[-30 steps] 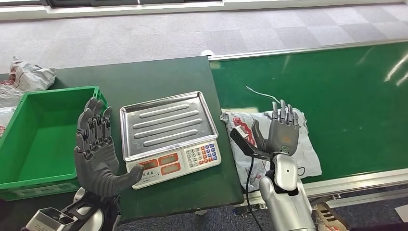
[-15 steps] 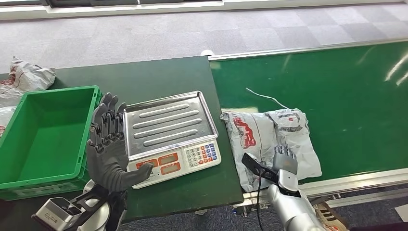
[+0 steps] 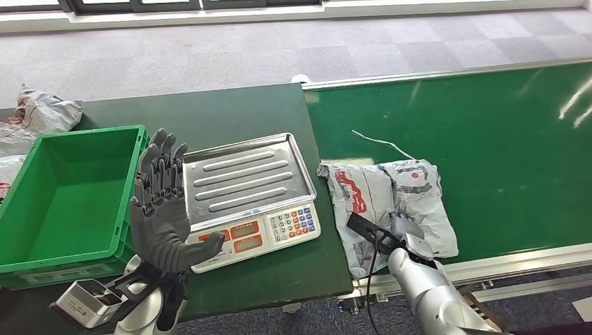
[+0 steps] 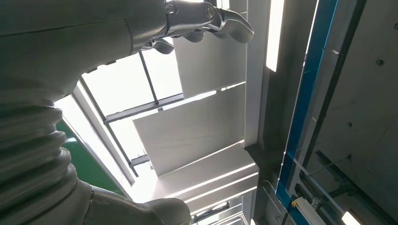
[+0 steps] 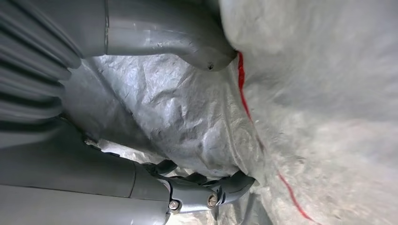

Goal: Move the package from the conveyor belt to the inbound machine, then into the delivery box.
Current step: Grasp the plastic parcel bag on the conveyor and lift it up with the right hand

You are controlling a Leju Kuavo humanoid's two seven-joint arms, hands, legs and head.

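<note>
Item: package [image 3: 391, 202], grey crumpled poly mailer with red print, lying on the green conveyor belt [image 3: 502, 139], at 3 o'clock of the scale [image 3: 246, 199].

Right hand [image 3: 405, 230]: pressing into the package's near edge, fingers [image 5: 206, 190] and thumb closing around a fold of film; appears to be gripping it.

Left hand [image 3: 162, 209]: standing upright with fingers spread, holding nothing, at 9 o'clock of the scale, beside the green box [image 3: 42, 255].

Risk: slack film is likely slipping or stretching under a shallow pinch, dropping the package short of the scale.
</note>
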